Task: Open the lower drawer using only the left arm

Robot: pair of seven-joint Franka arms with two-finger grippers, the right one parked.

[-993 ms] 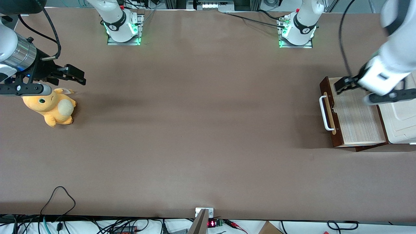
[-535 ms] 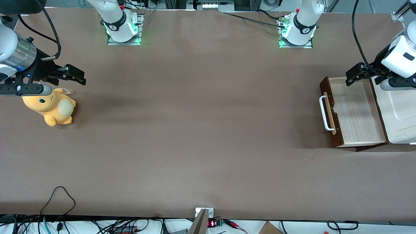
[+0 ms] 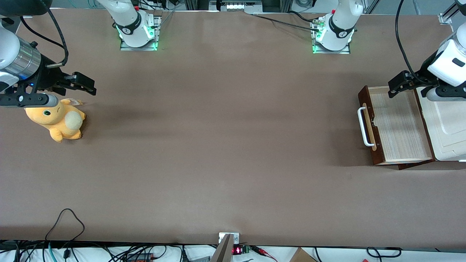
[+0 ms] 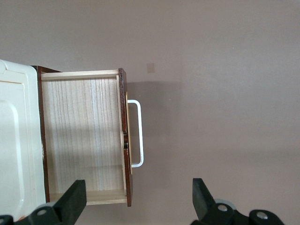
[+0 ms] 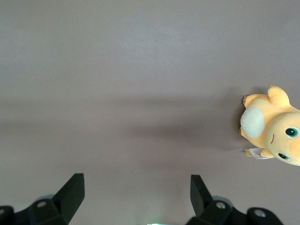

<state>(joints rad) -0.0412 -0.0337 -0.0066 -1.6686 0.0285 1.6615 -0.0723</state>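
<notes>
front view: the lower drawer stands pulled out at the working arm's end of the table, the gripper of the left arm above its corner; left wrist view: fingers spread wide, holding nothing, high over the drawer's pale inside

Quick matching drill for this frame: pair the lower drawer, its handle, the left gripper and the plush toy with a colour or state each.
Things:
1. lower drawer
2. handle
3. left gripper
4. plush toy

States:
A. white bar, untouched
B. orange, at the parked arm's end
C. pulled out, pale inside showing
D. open fingers, raised above the drawer

Pairs: 1-C, 2-A, 3-D, 4-B
</notes>
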